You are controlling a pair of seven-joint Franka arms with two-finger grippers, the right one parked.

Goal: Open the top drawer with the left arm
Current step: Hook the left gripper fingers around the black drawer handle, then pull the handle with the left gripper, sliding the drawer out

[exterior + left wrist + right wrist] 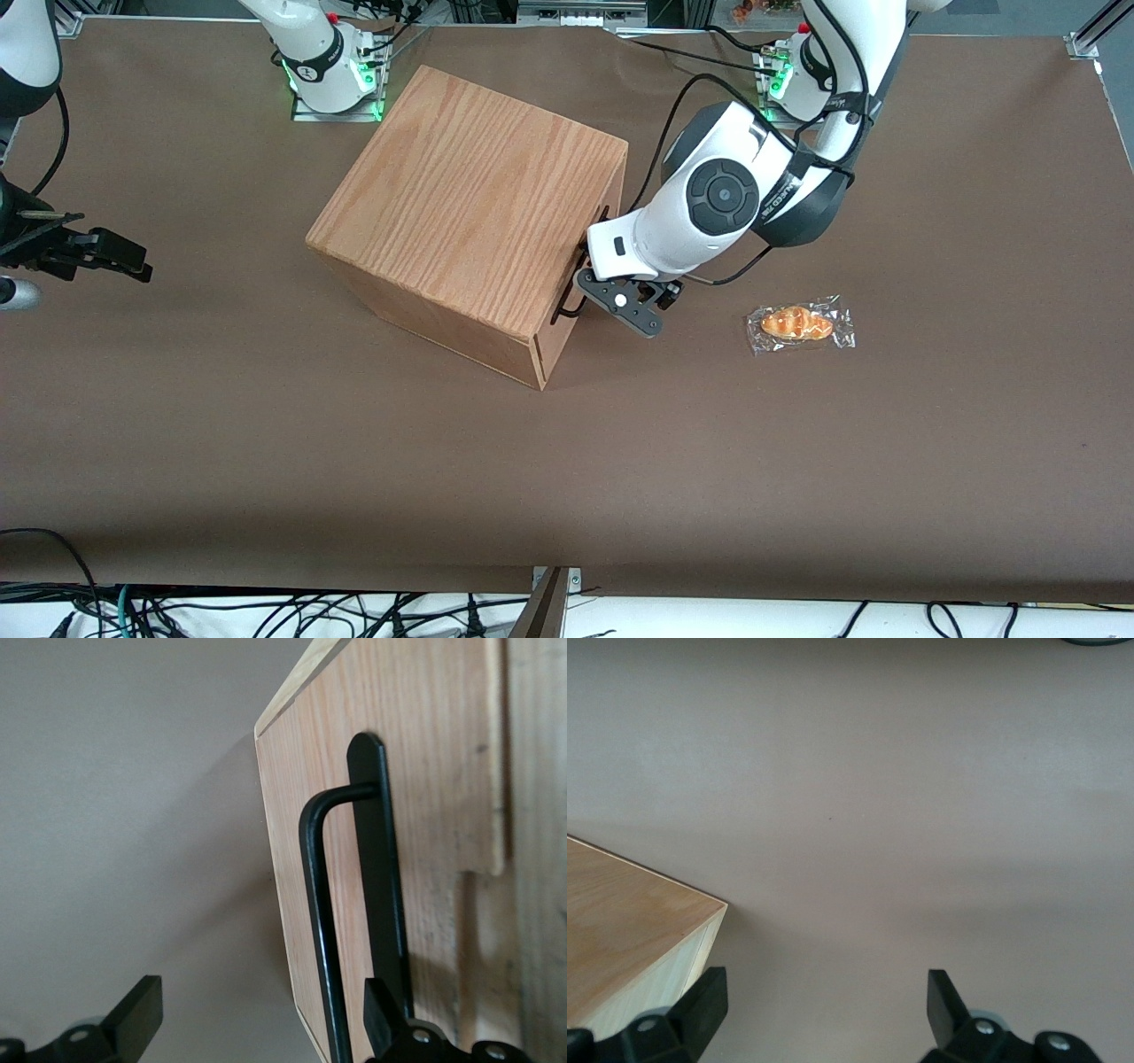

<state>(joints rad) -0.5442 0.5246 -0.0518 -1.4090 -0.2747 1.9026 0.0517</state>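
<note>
Black two-finger tool (pixel 592 288) of the bulky white left arm (pixel 709 208) sits right against the drawer face of the oak-grain wooden box (pixel 469 213), just right of the frame's centre in the front view. Its fingers are spread apart: in the wrist view one finger (pixel 390 1023) lies by the long thin black wire handle (pixel 319 904) against the wood, while its partner (pixel 133 1014) hangs out over the brown bench (pixel 266 461), so nothing is clenched. From its base at the upper right of the front view, the arm bends down and toward the box, its round dark-grey joint cap facing the camera and the wrist level with the box's upper edge. Shallow and light-wood, the top drawer (pixel 443 753) looks closed, flush with the box. On the bench, toward the working arm's end, lies a wrapped golden bread roll (pixel 799 324), well apart from the box.
</note>
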